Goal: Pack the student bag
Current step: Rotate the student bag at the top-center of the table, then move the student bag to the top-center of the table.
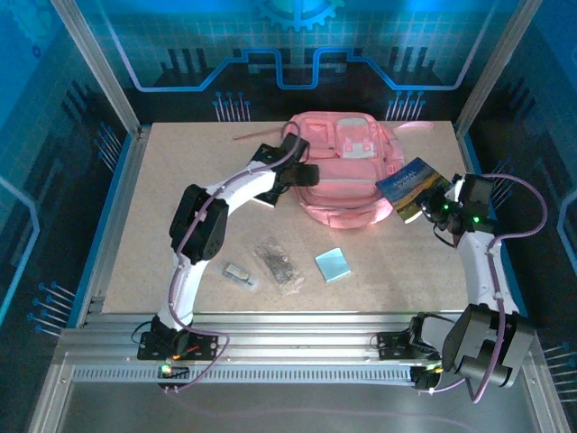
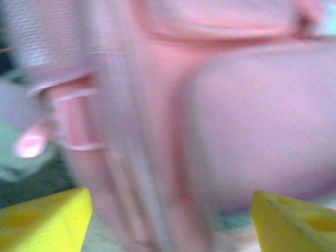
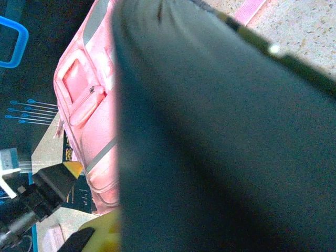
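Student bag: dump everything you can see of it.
The student bag is a soft pink fabric backpack lying flat at the far middle of the table, lighter zipped front pockets up, a thin strap trailing off its far right corner. The open left pincer faces its left side at close range. The book in the shut right pincer overlaps its right edge.

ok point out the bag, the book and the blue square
bag (image 1: 347,176): top view, middle of its pink front
book (image 1: 407,180): top view, middle of its cover
blue square (image 1: 333,264): top view, its centre
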`<action>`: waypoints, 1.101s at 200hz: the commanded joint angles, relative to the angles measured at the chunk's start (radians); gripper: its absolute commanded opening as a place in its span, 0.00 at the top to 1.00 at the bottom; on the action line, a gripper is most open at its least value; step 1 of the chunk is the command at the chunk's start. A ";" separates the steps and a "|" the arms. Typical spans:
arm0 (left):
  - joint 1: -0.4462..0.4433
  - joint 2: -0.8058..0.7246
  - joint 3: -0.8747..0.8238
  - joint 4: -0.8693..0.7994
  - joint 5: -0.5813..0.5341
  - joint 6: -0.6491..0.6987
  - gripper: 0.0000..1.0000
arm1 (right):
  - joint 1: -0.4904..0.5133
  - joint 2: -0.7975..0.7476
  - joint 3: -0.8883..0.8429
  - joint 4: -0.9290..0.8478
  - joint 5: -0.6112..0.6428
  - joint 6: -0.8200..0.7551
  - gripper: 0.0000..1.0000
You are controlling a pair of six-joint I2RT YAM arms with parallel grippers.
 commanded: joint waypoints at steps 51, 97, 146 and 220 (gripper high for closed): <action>-0.076 0.167 0.346 -0.248 0.147 0.525 0.18 | -0.024 -0.023 0.037 -0.010 -0.037 -0.037 1.00; -0.082 0.264 0.439 -0.350 0.207 0.668 0.15 | -0.033 -0.032 0.069 -0.026 -0.043 -0.041 1.00; -0.095 0.290 0.451 -0.473 0.305 0.707 0.14 | -0.036 -0.012 0.057 -0.013 -0.060 -0.028 1.00; -0.133 0.092 0.342 -0.492 0.469 0.629 0.12 | -0.037 -0.006 0.048 -0.005 -0.061 -0.030 1.00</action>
